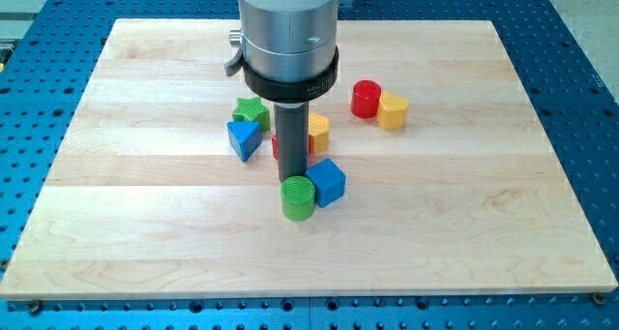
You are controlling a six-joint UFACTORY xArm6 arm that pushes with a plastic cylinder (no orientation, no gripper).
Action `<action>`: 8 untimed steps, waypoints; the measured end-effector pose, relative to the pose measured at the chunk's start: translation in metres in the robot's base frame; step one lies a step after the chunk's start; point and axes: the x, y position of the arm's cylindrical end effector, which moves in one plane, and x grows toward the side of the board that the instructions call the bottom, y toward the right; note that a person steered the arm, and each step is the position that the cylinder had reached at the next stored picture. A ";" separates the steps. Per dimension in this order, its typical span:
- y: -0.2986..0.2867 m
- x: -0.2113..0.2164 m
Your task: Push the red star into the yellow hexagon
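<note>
Only red slivers of the red star (276,147) show, at both edges of my dark rod; the rest is hidden behind the rod. The yellow hexagon (319,133) peeks out on the rod's right side, close to the star, and I cannot tell if they touch. My tip (293,179) comes down just below these two in the view, right behind the green cylinder (298,198) and beside the blue cube (328,182).
A green star (251,110) and a blue triangle (244,138) lie to the left of the rod. A red cylinder (365,99) and a yellow heart-like block (393,110) sit together at the upper right. The wooden board (145,224) rests on a blue perforated table.
</note>
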 end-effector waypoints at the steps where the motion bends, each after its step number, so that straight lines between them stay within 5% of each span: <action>1: 0.000 0.000; 5: -0.034 -0.016; 8: 0.077 -0.070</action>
